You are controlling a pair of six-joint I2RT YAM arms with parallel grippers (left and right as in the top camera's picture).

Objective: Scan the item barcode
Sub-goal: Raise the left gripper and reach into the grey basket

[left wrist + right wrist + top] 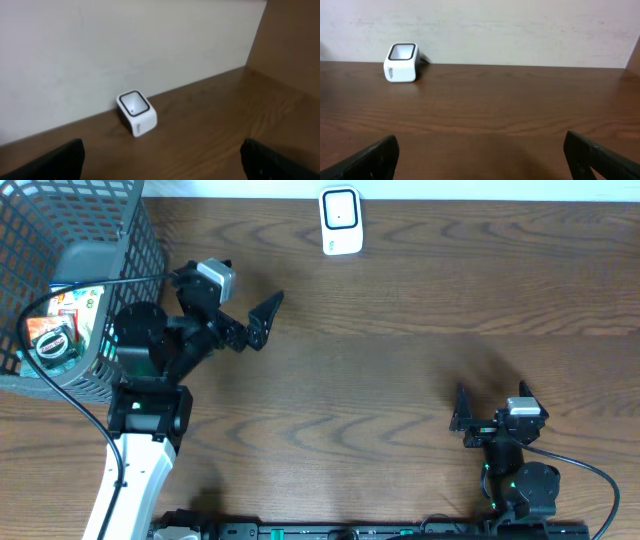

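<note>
Wood-grain tabletop (400, 360), dark brown, fills your overhead view, and a plain pale wall (520, 25) runs along its far edge. The white barcode scanner (340, 222) stands at that far edge, just in front of the wall, with its dark-framed window facing up. You see it in both wrist views too, left of centre and well beyond the fingers.

At the table's left edge sits a grey mesh basket (110, 240). Inside it lie the packaged items (60, 320), orange and red wrappers bunched low against the wall nearest the left arm. Their barcodes are too small for you to read. A black cable (95, 284) crosses over the basket's rim.

Your left gripper (161, 152) hangs above the table just beside the basket, aimed toward the scanner. Its jaws are spread wide, with only bare wood between them, and they touch nothing.

Your right gripper (492, 408) sits near the front right of the table, well apart from scanner and basket. Its jaws are also spread wide and hold nothing.
</note>
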